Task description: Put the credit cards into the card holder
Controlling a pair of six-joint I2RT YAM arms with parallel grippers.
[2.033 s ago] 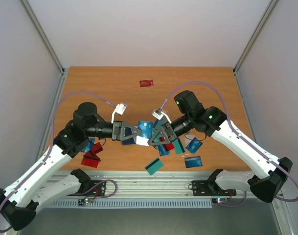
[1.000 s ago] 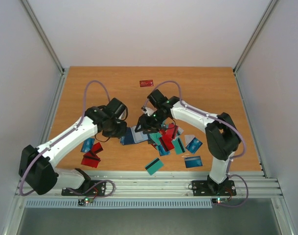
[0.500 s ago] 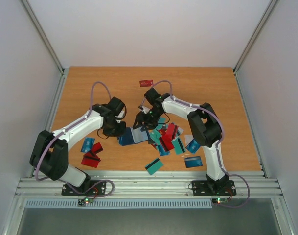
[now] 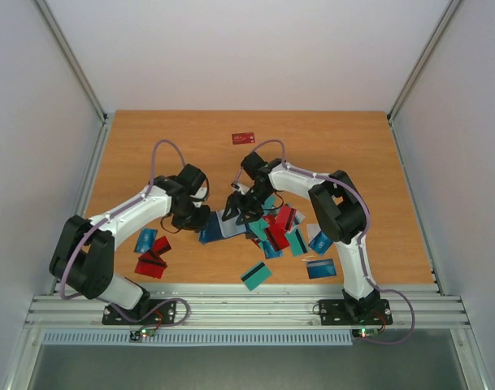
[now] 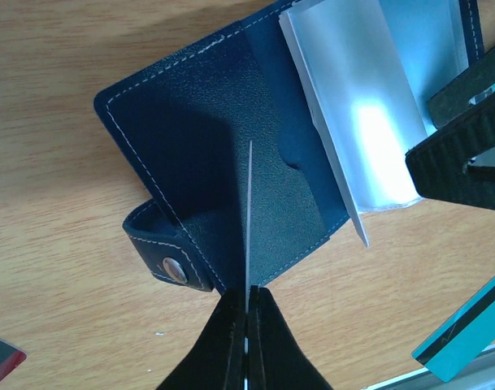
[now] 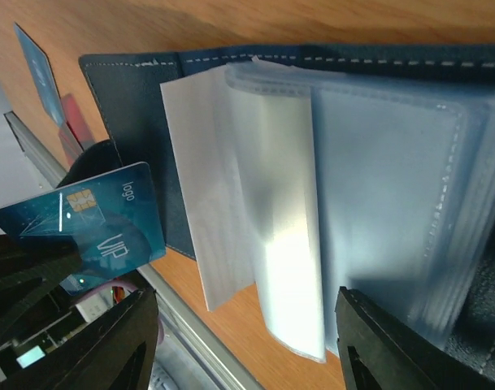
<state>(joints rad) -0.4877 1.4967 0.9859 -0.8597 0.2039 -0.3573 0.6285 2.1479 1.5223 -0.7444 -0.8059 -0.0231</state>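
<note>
The card holder [image 4: 217,227] lies open on the table, navy with clear plastic sleeves [image 6: 312,203] fanned up. In the left wrist view the card holder [image 5: 206,138] fills the upper middle of the frame, clasp tab at lower left. My left gripper [image 5: 247,305] is shut on a blue credit card [image 5: 249,211] seen edge-on, its far edge over the holder's inner pocket. The same card [image 6: 93,227], marked VIP, shows in the right wrist view. My right gripper [image 6: 247,341] is open, its jaws wide either side of the sleeves. Other credit cards [image 4: 280,227] lie piled to the right.
Loose blue and red cards [image 4: 149,252] lie at the left near the front edge. A teal card [image 4: 256,275] and a blue card [image 4: 320,267] lie at the front. A red card [image 4: 244,138] lies alone farther back. Both grippers [image 4: 223,213] are close together.
Over two seconds both arms came down from high above the table to just over the holder. In the last half second the right gripper shifted slightly; the left hardly moved.
</note>
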